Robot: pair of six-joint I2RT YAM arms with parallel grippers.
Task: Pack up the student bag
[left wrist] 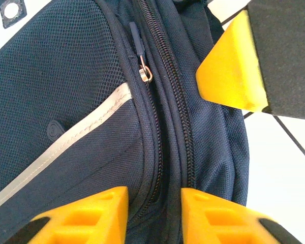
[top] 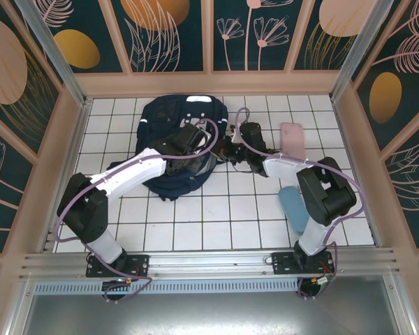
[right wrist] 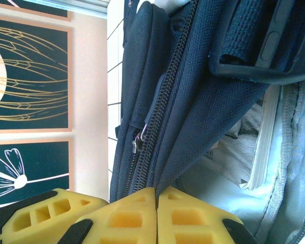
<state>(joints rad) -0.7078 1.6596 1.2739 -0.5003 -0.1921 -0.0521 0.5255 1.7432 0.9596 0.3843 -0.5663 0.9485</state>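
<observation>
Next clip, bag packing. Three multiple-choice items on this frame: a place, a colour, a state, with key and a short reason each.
1. Where does the student bag lie on the table?
A. far side, left of centre
B. near right corner
C. between the arm bases

2. What colour is the flat item at the far right?
A. green
B. pink
C. black

3. How do the left gripper's jaws stand?
A. shut on the zipper pull
B. apart, either side of a zipper line
C. shut on a strap

Key:
1 A: the top view shows it by the back wall, left of centre.
2 B: it is pale pink against the white tiles.
3 B: the left wrist view shows a gap with the zipper running through it.
</observation>
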